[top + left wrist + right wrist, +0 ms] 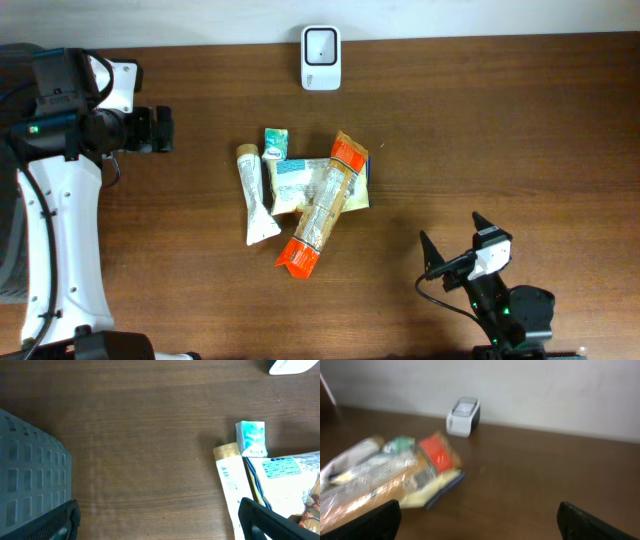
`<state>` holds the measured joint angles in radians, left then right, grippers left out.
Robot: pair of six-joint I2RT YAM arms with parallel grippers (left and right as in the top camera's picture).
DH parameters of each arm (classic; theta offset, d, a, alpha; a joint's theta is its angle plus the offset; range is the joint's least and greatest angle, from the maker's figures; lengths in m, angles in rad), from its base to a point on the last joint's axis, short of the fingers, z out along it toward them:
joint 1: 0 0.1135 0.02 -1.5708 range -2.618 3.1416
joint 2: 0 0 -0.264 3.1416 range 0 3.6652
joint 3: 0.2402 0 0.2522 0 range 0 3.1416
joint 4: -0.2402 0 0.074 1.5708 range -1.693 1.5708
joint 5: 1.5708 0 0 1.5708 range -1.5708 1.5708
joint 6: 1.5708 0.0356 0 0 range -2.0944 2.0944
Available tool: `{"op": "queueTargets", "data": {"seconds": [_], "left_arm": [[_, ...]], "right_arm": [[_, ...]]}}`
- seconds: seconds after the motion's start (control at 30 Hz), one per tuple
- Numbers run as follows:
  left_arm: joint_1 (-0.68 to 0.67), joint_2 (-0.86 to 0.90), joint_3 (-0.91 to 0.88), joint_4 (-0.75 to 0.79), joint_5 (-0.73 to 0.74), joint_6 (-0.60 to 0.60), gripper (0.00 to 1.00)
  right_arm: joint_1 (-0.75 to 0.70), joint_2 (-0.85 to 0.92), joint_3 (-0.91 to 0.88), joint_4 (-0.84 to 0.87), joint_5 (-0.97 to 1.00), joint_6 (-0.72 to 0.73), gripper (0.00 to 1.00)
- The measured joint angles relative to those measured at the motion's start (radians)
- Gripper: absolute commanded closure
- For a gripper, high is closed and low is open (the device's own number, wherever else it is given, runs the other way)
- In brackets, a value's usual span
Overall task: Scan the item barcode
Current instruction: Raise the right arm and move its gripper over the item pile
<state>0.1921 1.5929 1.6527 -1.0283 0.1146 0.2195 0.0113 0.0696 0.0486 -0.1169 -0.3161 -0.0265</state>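
Brown table (500, 120); left end effector (163, 130), right end effector (452, 232) aim inward, splayed

Left arm (60, 220) at far left, right arm (508, 308) low right — jaws of both wide apart, empty.

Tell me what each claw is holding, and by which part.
Nothing held: left claw and right claw both stand open, empty, clear of the packages.
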Motion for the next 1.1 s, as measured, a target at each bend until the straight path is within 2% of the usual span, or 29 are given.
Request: {"op": "queueTargets", "data": {"seconds": [0.47,0.73,1.1], "left_arm": [[0.000,-0.002,0.000,0.000,-0.003,0.000,0.01],[0.000,-0.002,0.000,0.000,-0.003,0.000,0.01],[0.000,-0.002,0.000,0.000,-0.003,0.000,0.01]], "right_arm": [[0.001,0.576,0.519,-0.297,-0.045,0.001,0.01],[0.001,0.684,0.649,-0.403,-0.072,0.001,0.01],[0.001,0.741,0.662,-0.418,-0.072,0.001,0.01]]}}
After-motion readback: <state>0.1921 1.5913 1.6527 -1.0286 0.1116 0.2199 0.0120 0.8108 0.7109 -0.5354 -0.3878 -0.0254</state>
